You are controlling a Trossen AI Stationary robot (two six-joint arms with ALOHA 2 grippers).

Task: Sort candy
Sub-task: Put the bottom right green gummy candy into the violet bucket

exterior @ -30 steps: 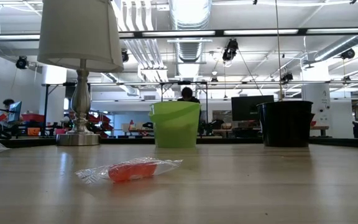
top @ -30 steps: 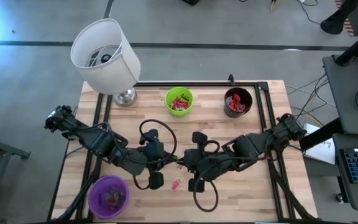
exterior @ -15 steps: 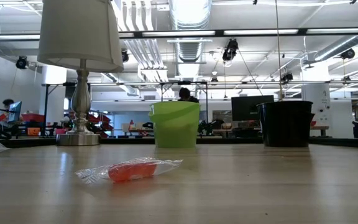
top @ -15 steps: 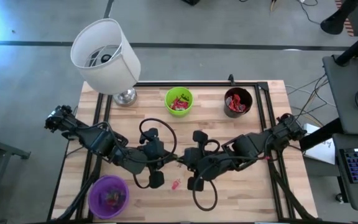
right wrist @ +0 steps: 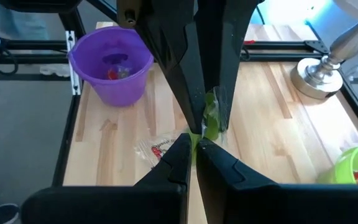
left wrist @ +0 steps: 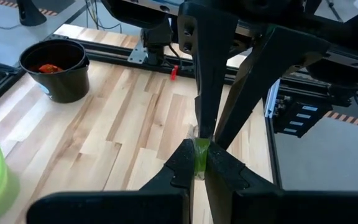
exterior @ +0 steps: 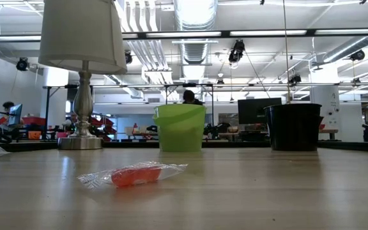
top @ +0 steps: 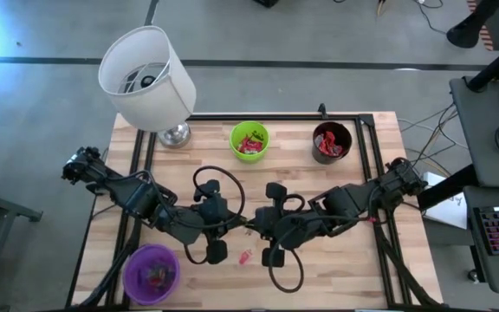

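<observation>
From above, the left gripper [top: 243, 227] and the right gripper [top: 251, 227] meet tip to tip at the middle of the bench [top: 353, 269]. One orange-red candy [top: 246, 257] lies on the bare wood just beside them, toward the near edge. The green cup [top: 249, 140] and black cup [top: 332, 142] stand along the far edge and the purple cup [top: 152, 270] in the near left corner; all three hold sweets.

At table height, that orange-red candy [exterior: 133, 175] rests flat in its clear wrapper, well short of the green cup [exterior: 180, 128].

Through the left wrist camera, both pairs of fingers are pinched narrow on the same small green candy [left wrist: 201, 157], held clear of the wood.

The right wrist view agrees: the green candy [right wrist: 209, 118] sits clamped between the two sets of tips.

This looks like a handover or a tug on the wrapper. It will go best if one gripper lets go only while the other holds firm.
</observation>
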